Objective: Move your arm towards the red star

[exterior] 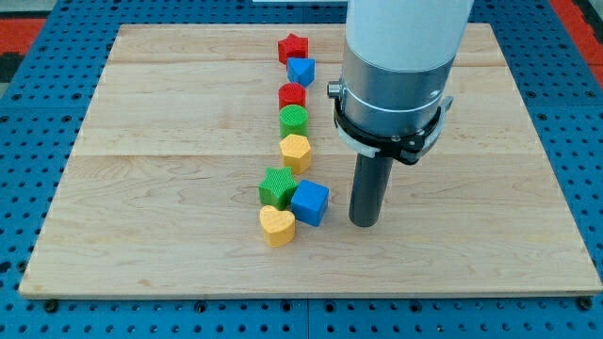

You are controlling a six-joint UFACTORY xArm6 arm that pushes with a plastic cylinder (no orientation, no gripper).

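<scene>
We see a wooden board [170, 188] lying on a blue perforated surface [28, 141], and we take the blue cube [310, 202] as our landmark for placing everything else.

Starting at the view's left, the green star-like block [277, 186] sits just to the left of the blue cube and touches it. The yellow heart [277, 226] lies below and left of the cube, touching or nearly touching both it and the green block.

Moving right, a column of blocks climbs toward the view's top from above the cube. Closest to the cube, a little above it, is a second yellow block [296, 152], hexagonal in shape. A green round block [294, 120] touches that one's upper side, and a red round block [292, 95] sits directly above the green one. Further up is a small blue block [301, 71], whose exact shape we cannot make out. The red star [293, 47] is the farthest block above the cube, near the board's top edge, touching the small blue block.

Just to the right of the blue cube stands my tip [364, 224], close beside it but not touching, and far below the red star. The arm carries no jaws, only the dark rod under a wide grey and white housing [396, 75].
</scene>
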